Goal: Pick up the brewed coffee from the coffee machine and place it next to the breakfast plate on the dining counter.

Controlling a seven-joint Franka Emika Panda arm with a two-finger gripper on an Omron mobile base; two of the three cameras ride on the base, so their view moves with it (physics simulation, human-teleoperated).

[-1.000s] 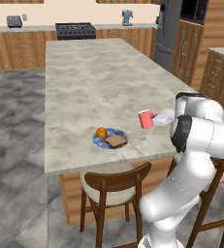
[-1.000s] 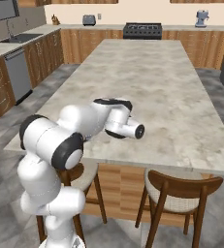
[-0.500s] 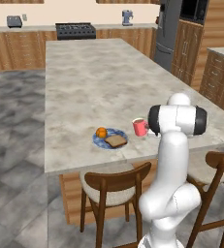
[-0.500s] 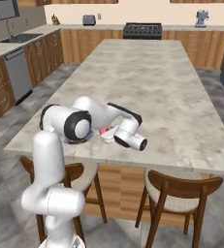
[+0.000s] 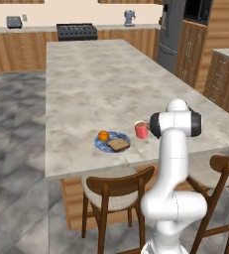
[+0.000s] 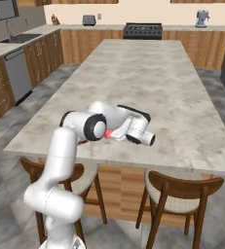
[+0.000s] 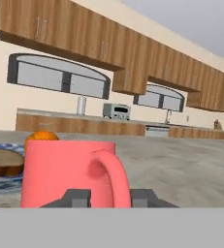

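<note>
Claw: your claw (image 7: 108, 196) sits low, level with the mug's handle; the two dark tips flank the base of the handle loop. Whether they grip it or have let go you cannot tell from these views (the tips are barely visible).
Mug: the brewed coffee (image 5: 141, 129) stands upright on the table, handle turned toward the claw, which suits a side-on hold by the handle and keeps the drink level.
Plate: the breakfast plate (image 5: 102, 146) lies just beside the mug, on its far side from the claw, close but apart. It carries the toast (image 5: 118, 144) and the orange fruit (image 5: 103, 135).
Table: the dining counter (image 5: 86, 89) bears mug and plate near its front edge, by the chairs (image 5: 117, 188).
Machine: the coffee machine (image 5: 129, 18) is well behind the mug, on the far wall counter.
Judgement: the mug looks placed where the task asks. What remains for you is likely a clean release and a straight pull-back, so the handle isn't snagged (a tip-over is the risk).
</note>
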